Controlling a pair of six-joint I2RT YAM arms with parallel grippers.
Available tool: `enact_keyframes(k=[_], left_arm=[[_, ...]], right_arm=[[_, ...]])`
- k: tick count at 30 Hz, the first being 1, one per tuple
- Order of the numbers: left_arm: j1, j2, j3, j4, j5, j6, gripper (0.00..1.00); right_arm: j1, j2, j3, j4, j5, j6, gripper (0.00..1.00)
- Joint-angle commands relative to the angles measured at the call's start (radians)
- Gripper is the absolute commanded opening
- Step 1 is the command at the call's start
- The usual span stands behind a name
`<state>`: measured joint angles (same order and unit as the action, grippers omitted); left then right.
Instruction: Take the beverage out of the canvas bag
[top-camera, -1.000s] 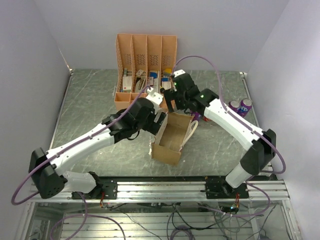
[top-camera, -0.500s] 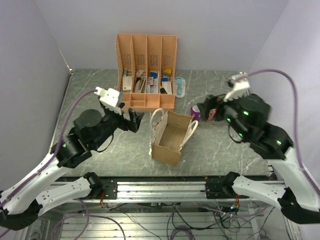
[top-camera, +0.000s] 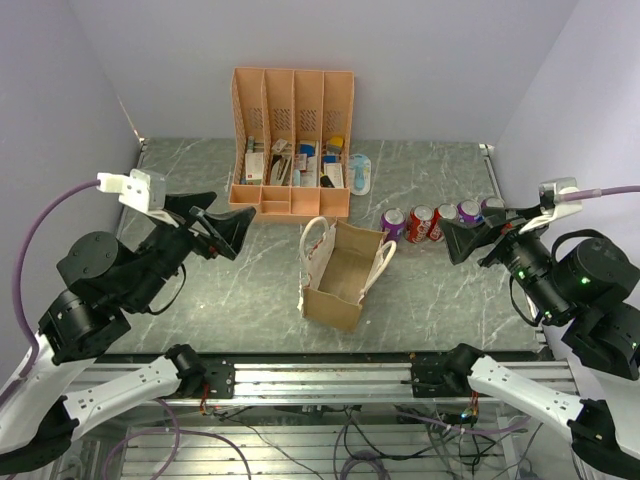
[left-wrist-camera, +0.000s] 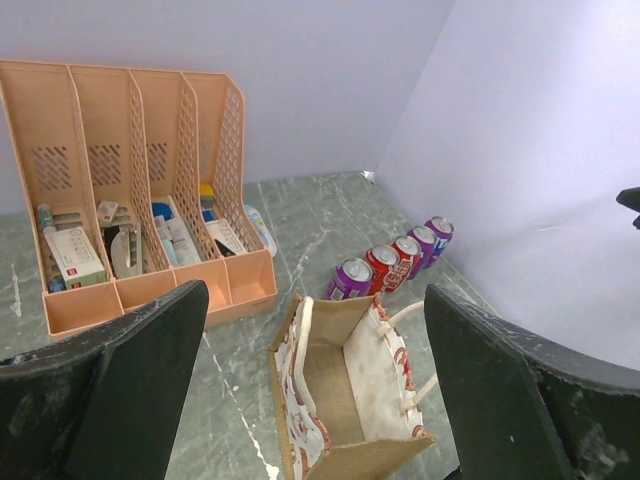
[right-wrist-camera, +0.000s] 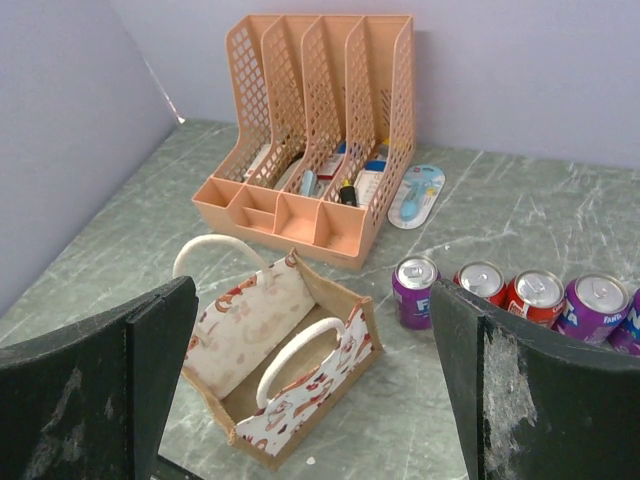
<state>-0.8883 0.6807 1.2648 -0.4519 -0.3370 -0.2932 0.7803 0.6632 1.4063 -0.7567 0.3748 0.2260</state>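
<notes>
Step in hand: the removal read as complete. The canvas bag (top-camera: 330, 305) stood open-mouthed at mid-table, and both wrist views showed its floor bare, so no beverage was inside.
Beverage: five drink cans (top-camera: 445, 215) stood upright in a row on the table (top-camera: 180, 180), to the right of the bag and apart from it. The purple can (top-camera: 392, 222) at the end nearest the bag was judged the likeliest one to have come out of it, though nothing proved this.
Left gripper (top-camera: 232, 225): was raised to the bag's left, well apart from it, with its jaws spread as wide as they go and holding nothing.
Right gripper (top-camera: 452, 243): was raised at the right side, above the can row and not touching it, with its jaws likewise fully spread and empty.
Next move: was judged to call for little beyond parking both arms, or a look straight down into the bag if a check were wanted.
Bag markings: the lining (right-wrist-camera: 250, 325) carried a reddish-brown figure print with no legible words; the two loop handles (right-wrist-camera: 300, 345) were whitish.
Can markings: two red cans (right-wrist-camera: 480, 283) stood among three purple ones. The lettering on the red ones read Coca-Cola.
Organizer: a salmon-pink slotted desk organizer (top-camera: 292, 100) behind the bag held small boxes, and a flat blue-and-white packet (top-camera: 360, 175) lay just beside it. Their labels were unreadable.
</notes>
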Motion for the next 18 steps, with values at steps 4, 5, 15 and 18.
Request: enact_keyframes(k=[4, 5, 15, 18], left_arm=[[0.0, -0.01, 0.016, -0.048, -0.061, -0.033, 0.99], [-0.001, -0.014, 0.013, -0.048, -0.07, -0.033, 0.99], [0.0, 0.003, 0.03, -0.074, -0.076, -0.037, 0.99], [0.0, -0.01, 0.026, -0.081, -0.077, -0.05, 0.99]], right_arm=[[0.003, -0.005, -0.031, 0.013, 0.044, -0.023, 1.0], [0.002, -0.003, -0.033, 0.017, 0.057, -0.023, 1.0], [0.002, -0.004, -0.058, 0.051, 0.084, -0.061, 1.0], [0.0, -0.025, -0.095, 0.084, 0.094, -0.064, 1.0]])
